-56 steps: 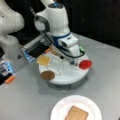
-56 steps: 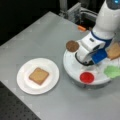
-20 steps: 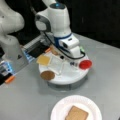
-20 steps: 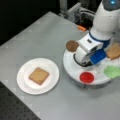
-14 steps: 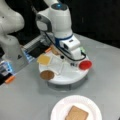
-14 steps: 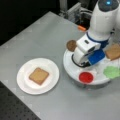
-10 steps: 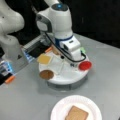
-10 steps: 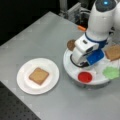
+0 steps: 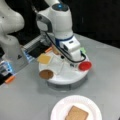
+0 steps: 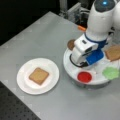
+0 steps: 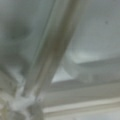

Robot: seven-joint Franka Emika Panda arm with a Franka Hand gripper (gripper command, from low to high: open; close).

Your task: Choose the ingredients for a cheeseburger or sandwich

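Since a moment ago the arm's wrist has shifted sideways over the round white tray [image 9: 62, 77], while the food pieces on it have moved a little. Its tool [image 9: 65, 65] is low over the middle of that tray, hidden under the white and blue wrist housing, so I cannot tell whether it is open or closed. On the tray in a front view sit the yellow-orange cheese square [image 9: 44, 58] at the far left, the dark-brown round patty [image 9: 46, 74] at the near left rim, and the red disc [image 9: 85, 66] at the right rim. In a front view the green lettuce [image 10: 110, 72] lies at the tray's right edge, with a toast slice [image 10: 113, 52] just beyond it. Another toast slice [image 10: 38, 75] rests alone on the white paper plate [image 10: 25, 86], well apart from the tray. Both stand on a grey metal bench [image 10: 37, 37] against a dark background, with a second white robot base [image 9: 11, 37] at a front view's left. Nothing but blurred pale surfaces can be made out in the wrist view.
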